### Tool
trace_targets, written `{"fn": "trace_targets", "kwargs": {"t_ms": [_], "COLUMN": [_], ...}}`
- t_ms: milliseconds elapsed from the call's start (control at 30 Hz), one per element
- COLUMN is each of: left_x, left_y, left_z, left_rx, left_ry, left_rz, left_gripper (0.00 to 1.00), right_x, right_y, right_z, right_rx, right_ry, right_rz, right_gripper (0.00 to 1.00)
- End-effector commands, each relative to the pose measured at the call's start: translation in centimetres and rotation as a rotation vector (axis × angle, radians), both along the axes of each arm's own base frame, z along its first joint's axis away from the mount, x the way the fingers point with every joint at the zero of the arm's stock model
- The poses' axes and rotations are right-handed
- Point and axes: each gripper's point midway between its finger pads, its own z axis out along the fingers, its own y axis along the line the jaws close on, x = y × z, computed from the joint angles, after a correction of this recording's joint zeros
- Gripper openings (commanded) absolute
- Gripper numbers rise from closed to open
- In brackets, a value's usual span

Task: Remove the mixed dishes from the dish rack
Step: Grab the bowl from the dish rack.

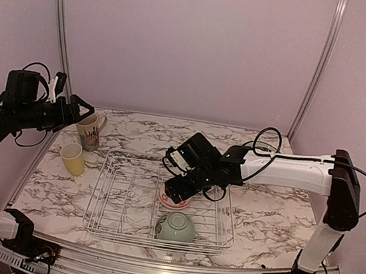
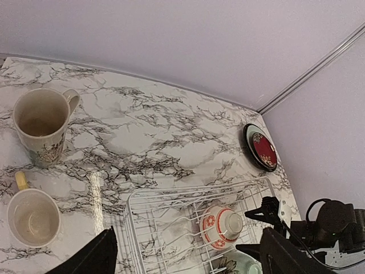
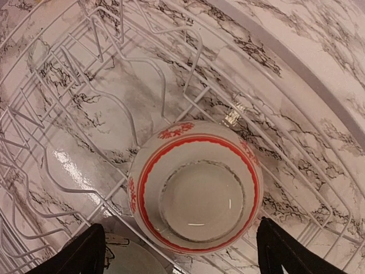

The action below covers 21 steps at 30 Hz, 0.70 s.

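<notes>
Both tools released; two bowls lie in the dish rack, and the cups and plates stand on the bench.

Top view: the wire dish rack [image 1: 114, 195] sits mid-bench [image 1: 260, 215], holding the white-and-red bowl [image 1: 173, 202] and, nearer, the pale green bowl [image 1: 175, 227]. The right tool [image 1: 177, 192] hangs just over the white-and-red bowl. The left tool [image 1: 82, 111] hovers spread at the far left, beside the tall cream patterned mug [image 1: 91, 130]; the small yellow cup [image 1: 73, 158] stands just left of the rack. Left wrist view: its fingers [image 2: 100, 257] gape wide with nothing between them. Both cups are upright on the marble. The dark red floral plate [image 2: 264, 149] rests on the black-rimmed pale teal plate [image 2: 249, 140] at the far right. Right wrist view: the bowl lies foot-up on the wires, between that tool's parted fingers [image 3: 85, 251].
</notes>
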Motion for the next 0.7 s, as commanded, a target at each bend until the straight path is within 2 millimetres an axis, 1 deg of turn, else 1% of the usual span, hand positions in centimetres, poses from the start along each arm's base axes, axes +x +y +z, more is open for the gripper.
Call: {"fn": "trace_targets", "kwargs": {"t_ms": [0, 200, 433, 667], "left_x": [0.0, 0.0, -0.1, 0.1], "left_y": [-1.2, -1.9, -2.5, -3.2], "left_z": [-0.3, -0.7, -0.8, -1.0], "left_rx": [-0.042, -0.027, -0.012, -0.007], "left_ry": [-0.001, 0.010, 0.009, 0.018], "left_rz": [-0.036, -0.050, -0.058, -0.069], "left_gripper": [0.89, 0.89, 0.90, 0.90], "right_x": [0.9, 1.7, 2.2, 2.6], "right_y": [0.4, 1.2, 1.5, 0.7], "right_z": [0.6, 0.9, 0.1, -0.8], "right_rx": [-0.018, -0.013, -0.015, -0.031], "right_ry": [-0.021, -0.026, -0.007, 0.009], "right_rz": [-0.025, -0.038, -0.042, -0.063], "right_gripper": [0.88, 0.86, 0.82, 0.82]}}
